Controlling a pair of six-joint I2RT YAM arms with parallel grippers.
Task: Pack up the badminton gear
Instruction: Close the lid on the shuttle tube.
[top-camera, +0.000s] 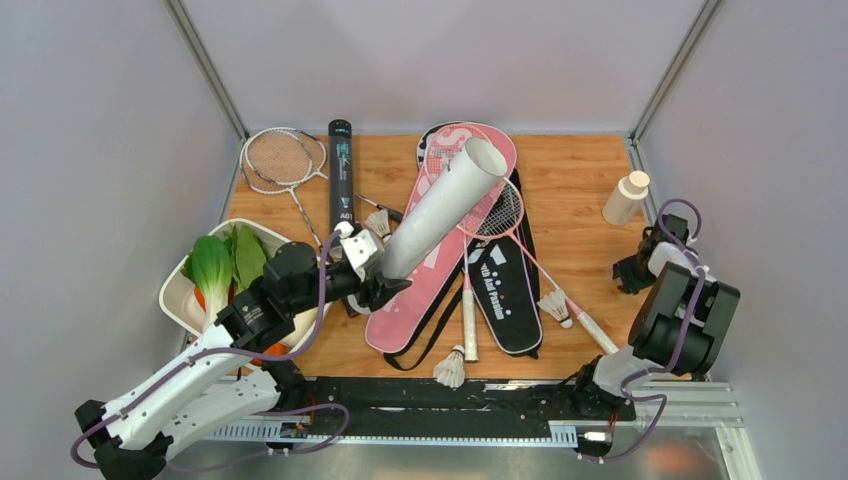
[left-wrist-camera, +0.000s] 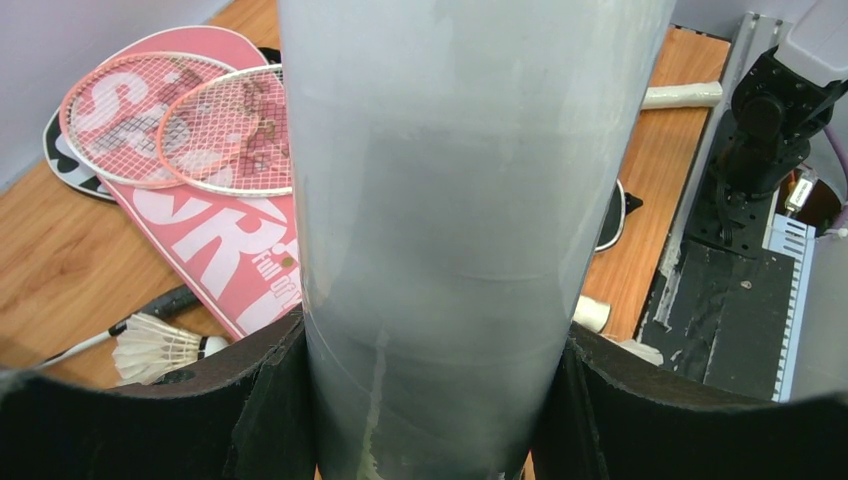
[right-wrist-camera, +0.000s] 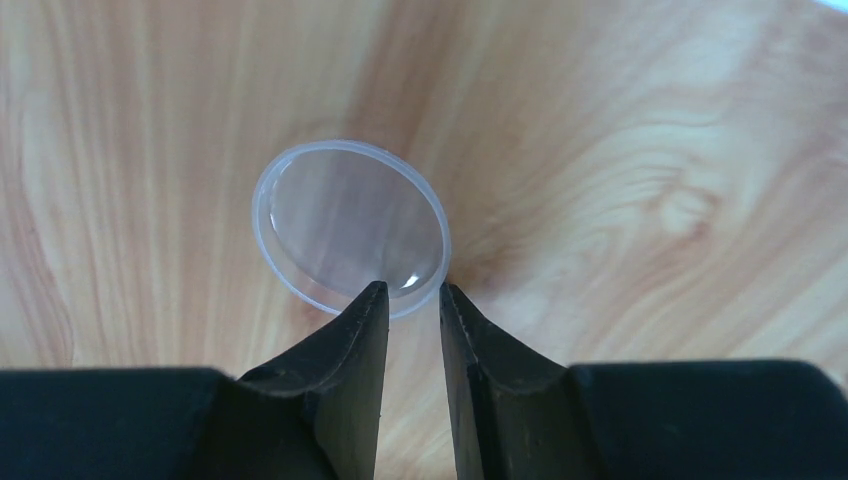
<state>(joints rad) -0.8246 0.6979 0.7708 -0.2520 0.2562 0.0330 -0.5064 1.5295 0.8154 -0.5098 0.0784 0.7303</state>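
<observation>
My left gripper (top-camera: 375, 268) is shut on the lower end of the white tube (top-camera: 440, 210) and holds it tilted, open mouth up and to the right. In the left wrist view the tube (left-wrist-camera: 450, 200) fills the space between the fingers (left-wrist-camera: 250, 410). My right gripper (top-camera: 630, 272) is low at the table's right side. Its tips (right-wrist-camera: 412, 288) stand a narrow gap apart astride the near rim of a clear round lid (right-wrist-camera: 345, 225) lying flat. The pink bag (top-camera: 420, 285), black bag (top-camera: 505, 285), two pink rackets (top-camera: 470, 190), the black tube (top-camera: 340, 175) and silver rackets (top-camera: 285, 158) lie on the table.
Shuttlecocks lie at the front (top-camera: 450, 368), beside the black bag (top-camera: 555, 305) and near the black tube (top-camera: 378, 222). A white tray of vegetables (top-camera: 180, 300) sits at the left under my left arm. A white bottle with a tan cap (top-camera: 626, 197) stands at the right.
</observation>
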